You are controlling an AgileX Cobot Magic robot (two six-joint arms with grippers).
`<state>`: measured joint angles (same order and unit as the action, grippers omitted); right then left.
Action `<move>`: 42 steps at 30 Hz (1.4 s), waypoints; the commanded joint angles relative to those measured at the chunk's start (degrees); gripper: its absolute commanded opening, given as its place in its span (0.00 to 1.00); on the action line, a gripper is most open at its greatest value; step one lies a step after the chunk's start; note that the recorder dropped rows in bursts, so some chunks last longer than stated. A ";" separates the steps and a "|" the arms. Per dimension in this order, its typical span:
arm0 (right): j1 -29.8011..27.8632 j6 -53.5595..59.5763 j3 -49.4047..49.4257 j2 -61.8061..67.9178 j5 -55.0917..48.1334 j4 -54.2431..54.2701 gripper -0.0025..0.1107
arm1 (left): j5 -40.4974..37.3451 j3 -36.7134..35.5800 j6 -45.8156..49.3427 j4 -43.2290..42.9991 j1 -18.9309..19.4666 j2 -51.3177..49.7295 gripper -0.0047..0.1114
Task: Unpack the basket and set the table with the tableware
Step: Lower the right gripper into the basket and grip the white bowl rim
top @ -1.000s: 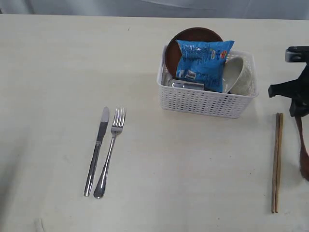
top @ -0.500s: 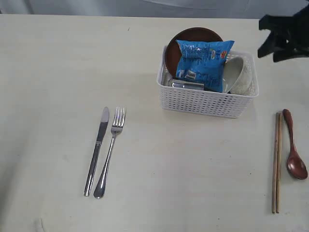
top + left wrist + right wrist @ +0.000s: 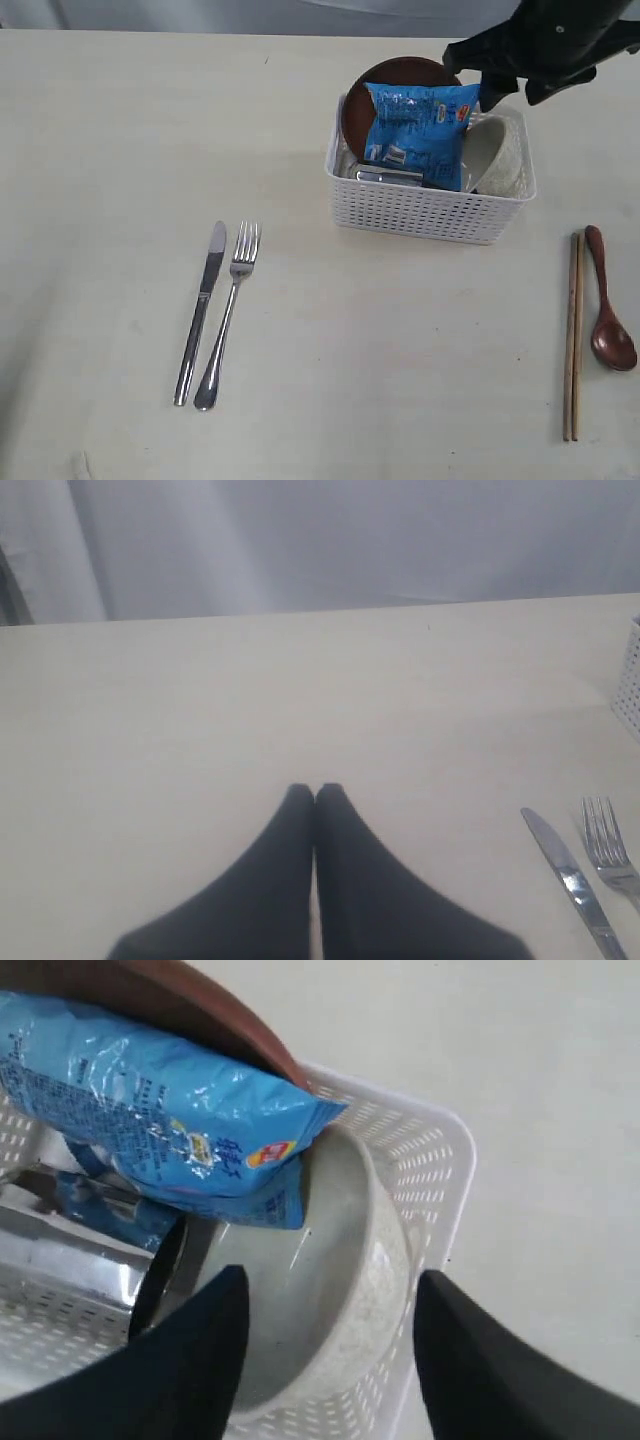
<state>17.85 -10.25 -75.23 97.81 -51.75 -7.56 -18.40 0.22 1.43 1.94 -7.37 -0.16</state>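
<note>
The pale cream table [image 3: 120, 150] shows a faint grain, and a grey curtain [image 3: 300, 540] is hung behind its far edge. The white basket [image 3: 430, 212] is placed at the far right, with the brown plate [image 3: 400, 72], a blue packet [image 3: 420, 130] and the bowl [image 3: 495, 160] inside. The knife [image 3: 200, 315] and fork [image 3: 228, 320] are laid near left, and the chopsticks [image 3: 572, 340] and spoon [image 3: 605, 305] near right. The right jaws are held wide apart over the bowl, with nothing gripped. The left jaws are pressed together, empty.
</note>
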 commanded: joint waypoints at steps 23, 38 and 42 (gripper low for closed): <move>3.06 -6.91 -8.66 15.57 -11.95 -6.00 0.28 | 0.09 -0.22 0.33 -0.20 0.16 0.16 0.04; 3.06 -2.50 -16.06 15.93 -12.58 -9.51 0.02 | 0.09 -0.22 0.33 -0.20 0.16 0.16 0.04; 3.06 -2.50 -19.22 15.93 -13.42 -14.89 0.02 | 0.09 -0.22 0.33 -0.20 0.16 0.16 0.04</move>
<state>21.05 -13.15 -92.47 114.32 -64.56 -18.36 -18.40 0.22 1.43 1.94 -7.37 -0.16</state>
